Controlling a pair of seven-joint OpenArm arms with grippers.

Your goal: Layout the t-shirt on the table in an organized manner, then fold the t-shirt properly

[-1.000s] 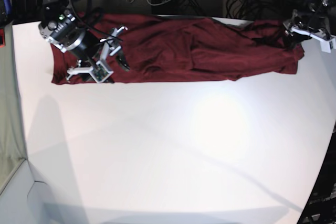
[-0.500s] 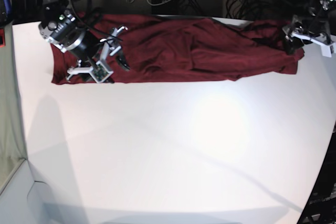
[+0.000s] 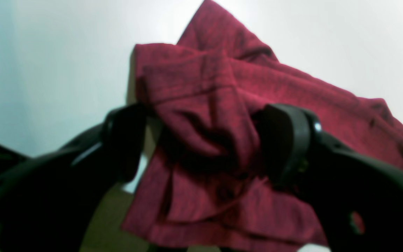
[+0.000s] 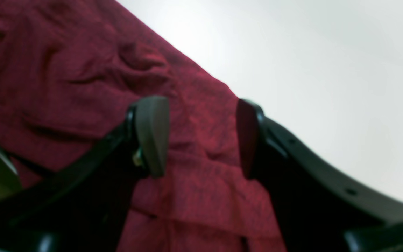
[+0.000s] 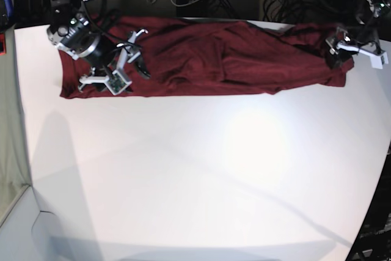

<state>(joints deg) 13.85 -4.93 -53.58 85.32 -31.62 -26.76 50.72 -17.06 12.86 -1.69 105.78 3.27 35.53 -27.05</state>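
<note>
layout stage, shirt not yet flat; no fold made.
the t-shirt (image 5: 208, 59) lies as a rumpled band along the top of the table (image 5: 195, 175). my left gripper (image 5: 339, 51), upper right of the base view, stands wide around a bunched corner; whether it grips i cannot tell. my right gripper (image 5: 119, 68), upper left, hangs parted over cloth (holding nothing). spreading and every fold remain.

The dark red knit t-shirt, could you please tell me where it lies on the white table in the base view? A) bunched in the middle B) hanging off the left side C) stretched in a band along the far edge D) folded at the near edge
C: the dark red knit t-shirt runs as a long band along the far edge of the white table, between the two arms.
</note>
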